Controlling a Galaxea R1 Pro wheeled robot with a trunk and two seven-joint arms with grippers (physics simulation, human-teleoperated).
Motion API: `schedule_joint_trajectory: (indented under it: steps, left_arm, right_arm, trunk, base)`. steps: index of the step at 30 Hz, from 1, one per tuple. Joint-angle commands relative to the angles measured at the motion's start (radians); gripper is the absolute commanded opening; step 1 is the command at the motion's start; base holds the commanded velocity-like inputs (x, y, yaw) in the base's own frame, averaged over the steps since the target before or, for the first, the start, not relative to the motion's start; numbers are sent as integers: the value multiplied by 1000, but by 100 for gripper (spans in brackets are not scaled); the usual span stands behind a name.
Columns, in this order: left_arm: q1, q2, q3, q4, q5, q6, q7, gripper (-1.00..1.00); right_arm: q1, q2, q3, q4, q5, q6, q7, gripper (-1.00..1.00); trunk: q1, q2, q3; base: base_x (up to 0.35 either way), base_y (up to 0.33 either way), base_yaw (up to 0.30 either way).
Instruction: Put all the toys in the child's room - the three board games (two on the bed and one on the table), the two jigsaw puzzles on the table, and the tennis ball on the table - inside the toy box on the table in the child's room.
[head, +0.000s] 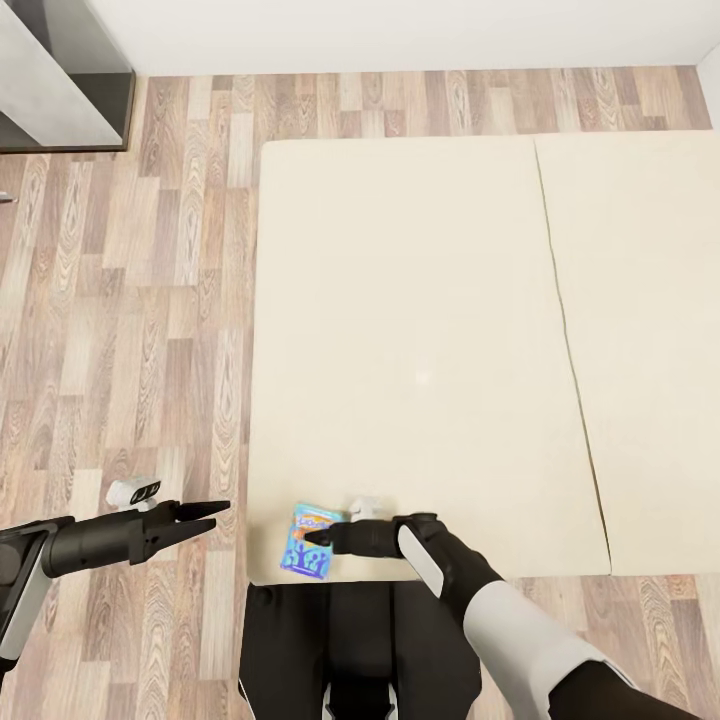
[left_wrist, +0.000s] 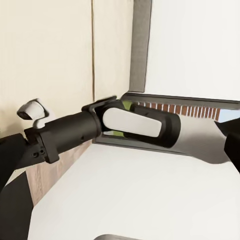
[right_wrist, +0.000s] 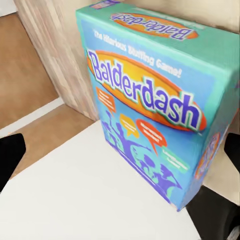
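A small blue board game, printed "Balderdash", is tipped up at the near left corner of the cream bed. My right gripper reaches over that corner, open. In the right wrist view the box sits between its fingers, one dark finger at each side of it. My left gripper hangs open over the wood floor, left of the bed, holding nothing. The left wrist view looks across at my right arm and the bed. The toy box and the other toys are out of view.
A seam splits the bed into two sections. Wood plank floor runs along the bed's left side and far end. A grey piece of furniture stands at the far left by the white wall. My dark base is against the bed's near edge.
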Motion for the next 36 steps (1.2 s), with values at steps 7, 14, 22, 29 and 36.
schedule_joint_trajectory:
  steps: [7,14,22,29,36]
  left_arm:
    - [0,-1,-1,0,0,11,-4,100]
    - [0,-1,-2,0,0,11,-4,100]
    - [0,-1,-2,0,0,11,-4,100]
    - [0,-1,-1,0,0,11,-4,100]
    - [0,0,-1,0,0,11,-4,100]
  right_arm:
    - [19,0,2,2,3,-31,99,100]
    - [22,0,2,0,9,-35,104,100]
    - [22,0,1,3,10,-36,96,100]
    - [21,0,2,5,10,-36,93,100]
    - [23,0,2,4,10,-36,92,100]
  trunk:
    - [1,-2,-1]
    - [1,-2,-1]
    - [1,-2,-1]
    - [1,-2,-1]
    - [1,-2,-1]
  base:
    - [0,0,0]
    - [0,0,0]
    - [0,0,0]
    - [0,0,0]
    - [0,0,0]
